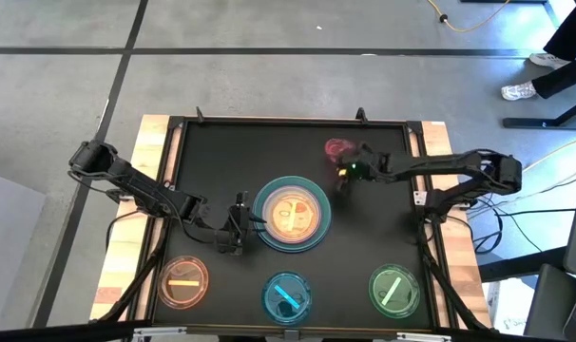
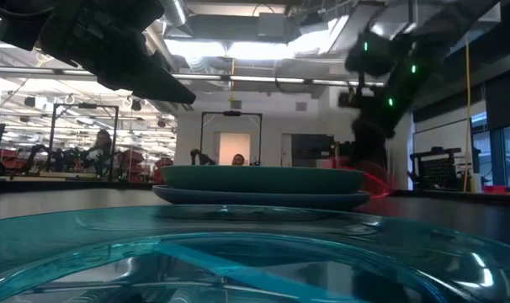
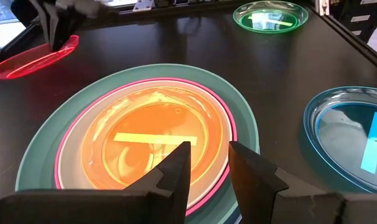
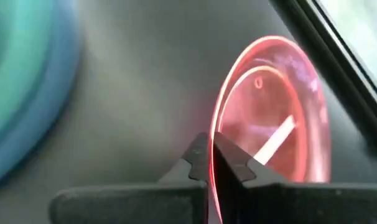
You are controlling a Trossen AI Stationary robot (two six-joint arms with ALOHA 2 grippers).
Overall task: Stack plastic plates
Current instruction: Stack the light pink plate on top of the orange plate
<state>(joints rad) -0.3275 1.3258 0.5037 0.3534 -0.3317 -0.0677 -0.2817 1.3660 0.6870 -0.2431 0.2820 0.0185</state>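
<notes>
Four small plates are not yet on the stack: pink plate (image 1: 337, 149), orange plate (image 1: 184, 282), cyan plate (image 1: 287, 295), green plate (image 1: 394, 290). Stack (image 1: 292, 214) sits mid-table, large teal and pale-blue at the bottom, pink-rimmed and grey-green mediums above, a small orange-tinted one with a bar mark on top.

Step in hand: picking up the pink plate. Right gripper (image 4: 211, 163) is clenched on its rim; right wrist view shows the fingers pinching the edge, plate tilted up on that side. It's near the table's far edge, right of the stack and apart from it.

Left gripper (image 3: 208, 165) hangs at the stack's near-left edge, fingers parted, holding nothing.

Next, my read: lift the pink plate clear, carry it over the stack, level it, centre it on the top plate, release. Rim pinch is thin, so slip is the risk.
</notes>
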